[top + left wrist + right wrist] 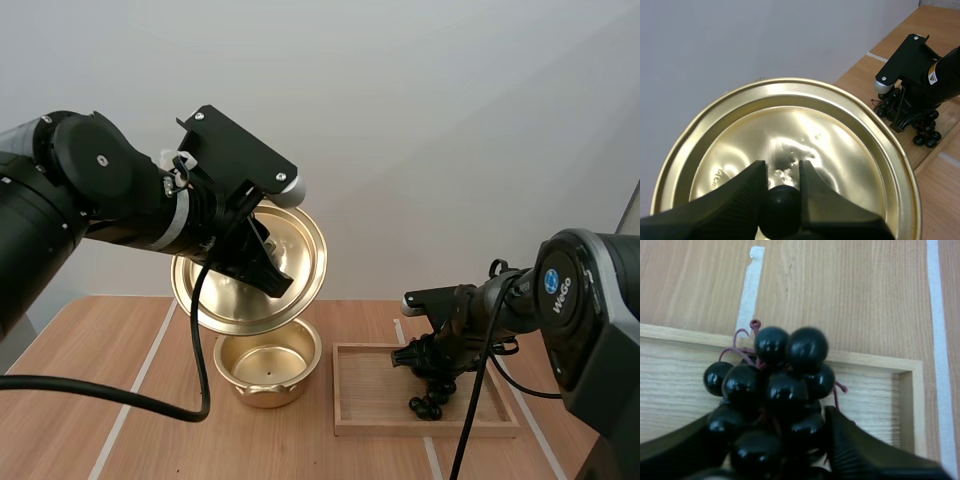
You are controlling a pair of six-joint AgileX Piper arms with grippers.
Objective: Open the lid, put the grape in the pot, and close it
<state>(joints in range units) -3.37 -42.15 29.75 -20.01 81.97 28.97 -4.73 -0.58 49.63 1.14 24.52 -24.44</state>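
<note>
Brass-coloured lid (pixel 815 130) is hanging tilted above the open pot (pixel 265 385), left gripper (pixel 781 172) clamping its black knob (pixel 782 205) | right gripper (pixel 765 440) is closing on the grape bunch (pixel 775 385) at the wooden tray (pixel 420 430) | opening looks done; potting grapes and re-lidding are remaining

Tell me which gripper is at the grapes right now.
The right gripper: it is closing on the grapes over the wooden tray. The left gripper holds the gold lid by its knob above the open pot.
</note>
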